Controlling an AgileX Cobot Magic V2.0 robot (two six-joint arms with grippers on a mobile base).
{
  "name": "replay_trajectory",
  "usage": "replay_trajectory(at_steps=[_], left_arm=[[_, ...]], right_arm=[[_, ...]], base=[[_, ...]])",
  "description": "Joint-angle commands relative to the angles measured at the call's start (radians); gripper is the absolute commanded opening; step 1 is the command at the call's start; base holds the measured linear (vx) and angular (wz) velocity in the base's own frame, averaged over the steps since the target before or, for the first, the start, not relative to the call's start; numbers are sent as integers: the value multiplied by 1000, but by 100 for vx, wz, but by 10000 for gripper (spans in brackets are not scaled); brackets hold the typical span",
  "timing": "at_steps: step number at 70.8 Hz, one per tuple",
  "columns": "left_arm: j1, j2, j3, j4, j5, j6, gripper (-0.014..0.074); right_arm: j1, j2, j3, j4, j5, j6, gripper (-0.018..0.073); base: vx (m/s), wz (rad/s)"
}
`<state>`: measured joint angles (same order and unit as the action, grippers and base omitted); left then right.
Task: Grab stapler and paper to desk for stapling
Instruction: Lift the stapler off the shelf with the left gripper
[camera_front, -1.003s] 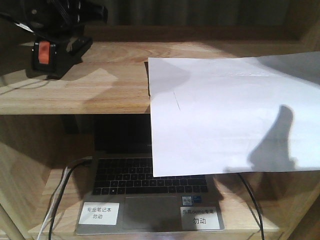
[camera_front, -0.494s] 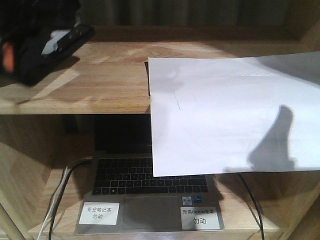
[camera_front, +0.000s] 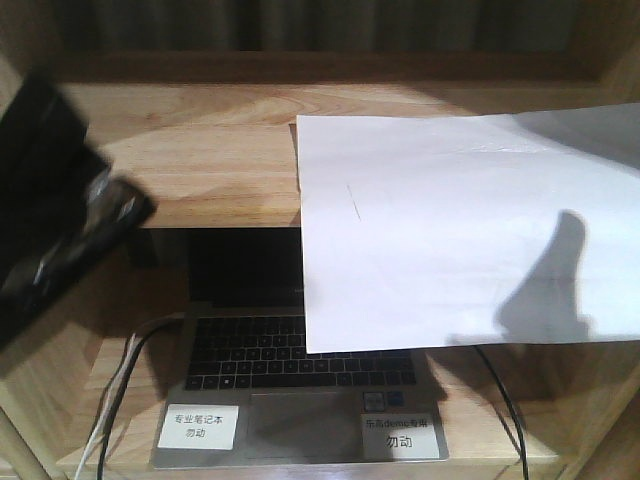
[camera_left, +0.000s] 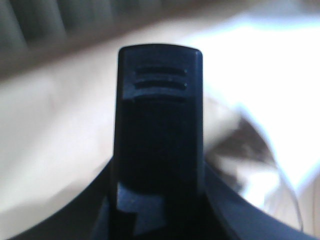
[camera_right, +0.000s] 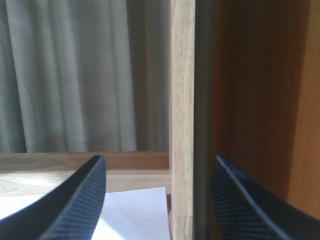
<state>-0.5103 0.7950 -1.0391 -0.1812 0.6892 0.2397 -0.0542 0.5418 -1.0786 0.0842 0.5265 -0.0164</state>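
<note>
The black stapler (camera_front: 62, 215) hangs blurred at the left edge of the front view, off the shelf and tilted. In the left wrist view its ridged black end (camera_left: 160, 80) points away from the camera, and my left gripper (camera_left: 160, 200) is shut on it. The white paper (camera_front: 450, 230) lies on the upper shelf board (camera_front: 200, 160) and overhangs its front edge; it shows a short thin line. My right gripper (camera_right: 160, 159) is open above the paper's far corner (camera_right: 135, 212), its fingers either side of a shelf upright (camera_right: 182, 100). The desk is out of view.
An open laptop (camera_front: 300, 370) with two white labels sits on the lower shelf, partly behind the hanging paper. Cables (camera_front: 120, 380) run down at its left and right. A grey curtain (camera_right: 75, 75) hangs behind the shelf unit.
The stapler has left the upper shelf's back left corner, moving level toward the camera at the left edge in my left gripper. The paper has not moved.
</note>
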Motion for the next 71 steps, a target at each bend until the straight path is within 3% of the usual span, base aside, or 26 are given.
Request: replay_trajectory(at_steps=[1, 20, 43, 71], left_arm=[[-1, -85, 53, -24, -122, 12, -8], [-1, -324, 261, -24, -122, 8, -8], [-1, -593, 397, -23, -113, 8, -8], [-1, -679, 432, -21, -92, 8, -7]], right_arm=[[-4, 14, -24, 0, -68, -8, 433], [-4, 14, -24, 0, -68, -8, 433], [-4, 14, -24, 0, -68, -8, 433], [-4, 14, -24, 0, -69, -8, 433]], base=[[0, 0], [0, 0], [0, 0], [0, 0]])
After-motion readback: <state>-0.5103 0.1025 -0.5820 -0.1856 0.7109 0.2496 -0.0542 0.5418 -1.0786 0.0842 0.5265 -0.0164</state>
